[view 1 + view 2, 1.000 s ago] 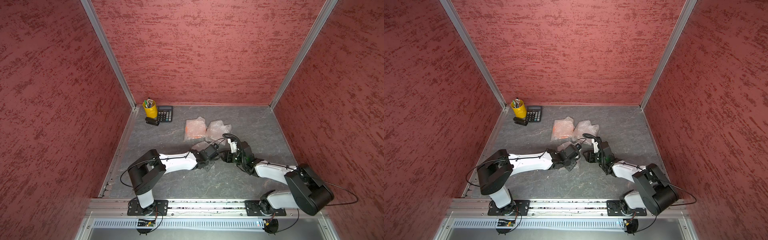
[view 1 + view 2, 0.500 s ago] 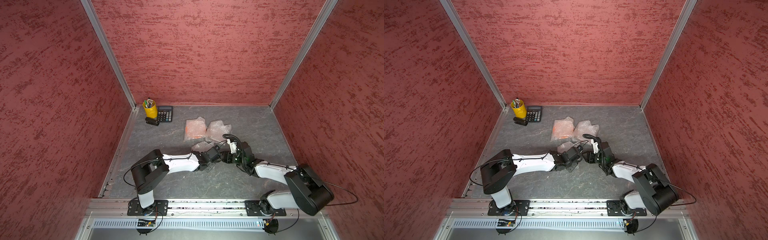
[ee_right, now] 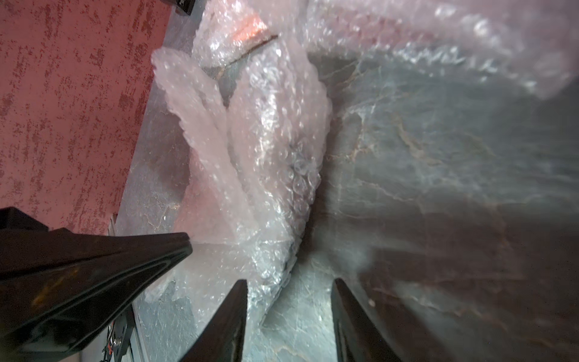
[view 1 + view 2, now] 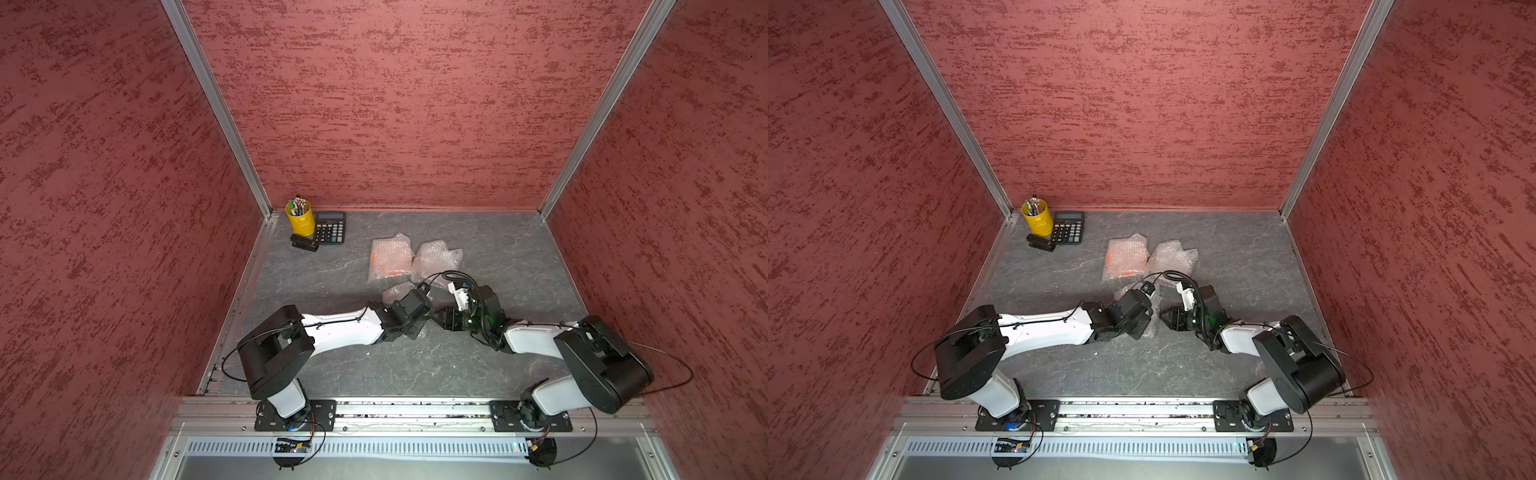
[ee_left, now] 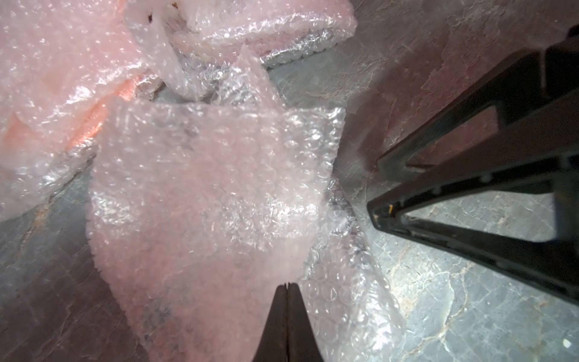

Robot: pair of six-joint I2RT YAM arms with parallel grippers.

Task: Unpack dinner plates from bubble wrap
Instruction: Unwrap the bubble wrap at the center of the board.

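Trailing from left gripper (image 5: 286, 285), bubble wrap (image 5: 203, 194) beside right gripper (image 3: 289, 282)

Whitish bubble wrap (image 4: 438, 257) (dotted with clear bubbles), orange plate (image 4: 386, 266), grey veined table (image 4: 498, 249), mottled red walls (image 4: 395, 104)

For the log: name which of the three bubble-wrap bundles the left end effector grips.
The bundle nearest the arms: the left end effector is shut on its flap. The orange-tinted bundle and the whitish bundle lie farther back, ungripped.
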